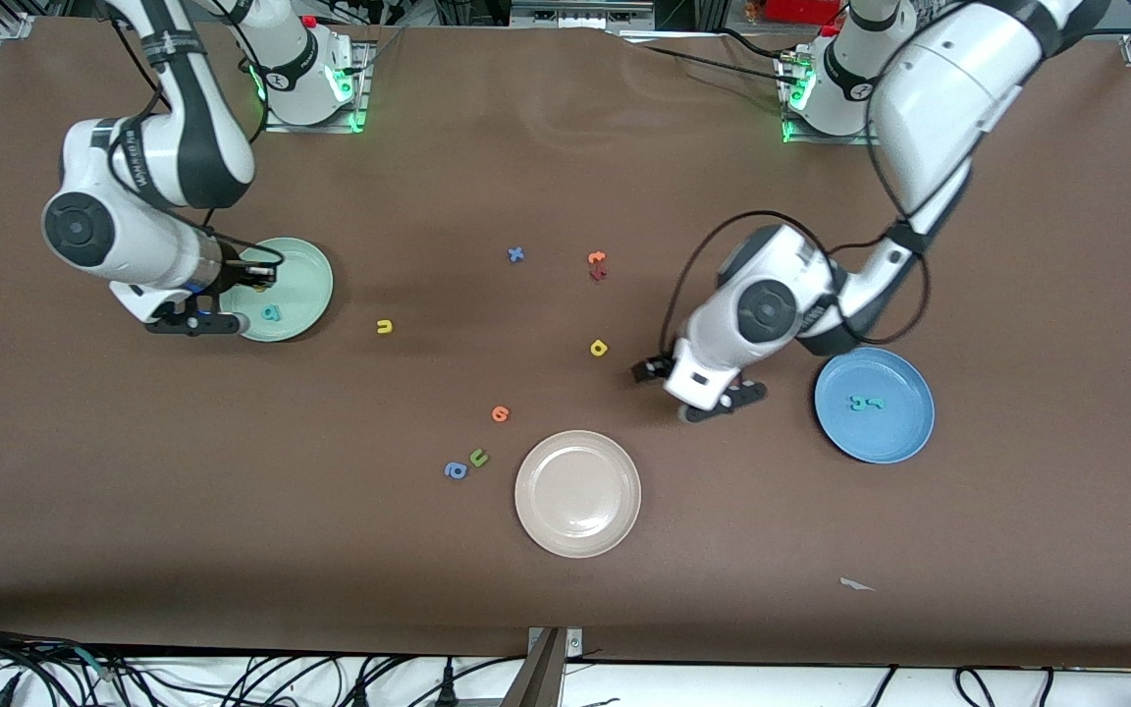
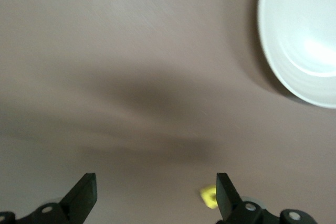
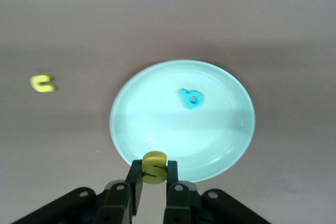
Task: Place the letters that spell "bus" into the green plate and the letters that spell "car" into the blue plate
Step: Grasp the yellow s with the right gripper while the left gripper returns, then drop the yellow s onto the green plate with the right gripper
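Nearest me sits the cream plate (image 1: 577, 493). My right hand (image 3: 154, 178) pinches the yellow s (image 3: 154, 167) over the green plate (image 1: 305, 285), where the teal b (image 1: 272, 313) lies. My left hand (image 2: 156, 195) hangs wide open and empty beside the yellow a (image 1: 599, 348), with teal c (image 1: 858, 403) and r (image 1: 876, 401) in the blue plate (image 1: 904, 432).

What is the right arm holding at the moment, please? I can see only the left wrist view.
Observer: The right gripper is shut on the yellow s, over the green plate.
Operator: Thank you. Is anything in that plate yet?
Observer: Only the teal b. The yellow u lies on the table beside the plate.
Operator: And the blue plate?
Observer: The blue plate holds two teal letters. The yellow a lies on the table beside your open left gripper.
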Motion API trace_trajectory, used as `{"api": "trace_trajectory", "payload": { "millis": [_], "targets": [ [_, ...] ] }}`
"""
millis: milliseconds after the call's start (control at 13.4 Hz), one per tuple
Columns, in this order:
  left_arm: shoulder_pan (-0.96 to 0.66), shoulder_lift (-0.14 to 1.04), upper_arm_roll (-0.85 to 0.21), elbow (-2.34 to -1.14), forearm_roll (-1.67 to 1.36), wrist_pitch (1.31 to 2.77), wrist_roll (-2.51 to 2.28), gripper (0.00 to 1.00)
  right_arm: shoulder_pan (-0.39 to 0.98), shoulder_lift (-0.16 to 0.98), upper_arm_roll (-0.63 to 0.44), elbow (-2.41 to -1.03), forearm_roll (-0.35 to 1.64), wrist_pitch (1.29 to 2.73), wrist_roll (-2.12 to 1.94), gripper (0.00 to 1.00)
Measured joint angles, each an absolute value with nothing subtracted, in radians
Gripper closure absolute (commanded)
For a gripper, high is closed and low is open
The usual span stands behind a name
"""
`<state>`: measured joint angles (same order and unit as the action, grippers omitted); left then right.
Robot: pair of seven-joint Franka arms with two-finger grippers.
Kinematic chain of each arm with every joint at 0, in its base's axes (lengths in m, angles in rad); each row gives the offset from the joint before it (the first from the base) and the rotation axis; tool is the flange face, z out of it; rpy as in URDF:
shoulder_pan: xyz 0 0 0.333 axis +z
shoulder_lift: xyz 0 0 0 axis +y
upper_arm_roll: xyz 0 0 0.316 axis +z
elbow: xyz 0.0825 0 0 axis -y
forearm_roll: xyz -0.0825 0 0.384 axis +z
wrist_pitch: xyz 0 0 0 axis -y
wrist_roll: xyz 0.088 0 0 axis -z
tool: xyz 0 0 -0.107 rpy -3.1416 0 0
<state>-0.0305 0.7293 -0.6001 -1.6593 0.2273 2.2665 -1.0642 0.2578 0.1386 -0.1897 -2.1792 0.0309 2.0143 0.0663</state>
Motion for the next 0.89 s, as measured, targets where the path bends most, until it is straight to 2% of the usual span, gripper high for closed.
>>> {"api": "trace_trajectory", "payload": {
  "millis": [298,446,521,595,669,893],
  "targets": [
    [-0.134,0.748,-0.584,-1.702,0.361,2.375,-1.338,0.00,0.257,0.192,-0.199,-2.297,0.031,2.161,0.061,0.86],
    [-0.149,0.779,-0.581,-1.709,0.431,2.400,-1.421,0.00,0.258,0.226,-0.199,-2.326,0.031,2.206,0.061,0.81],
    [-0.156,0.791,-0.579,-1.708,0.447,2.406,-1.440,0.00,0.258,0.239,-0.199,-2.329,0.031,2.213,0.061,0.58],
    [-0.166,0.800,-0.572,-1.707,0.456,2.412,-1.449,0.00,0.259,0.247,-0.199,-2.329,0.031,2.214,0.061,0.14],
    [-0.180,0.808,-0.562,-1.702,0.456,2.415,-1.451,0.00,0.259,0.249,-0.199,-2.329,0.031,2.215,0.061,0.01],
    [-0.240,0.819,-0.516,-1.682,0.456,2.417,-1.461,0.03,0.259,0.232,-0.199,-2.319,0.032,2.218,0.067,0.01]
  ]
}}
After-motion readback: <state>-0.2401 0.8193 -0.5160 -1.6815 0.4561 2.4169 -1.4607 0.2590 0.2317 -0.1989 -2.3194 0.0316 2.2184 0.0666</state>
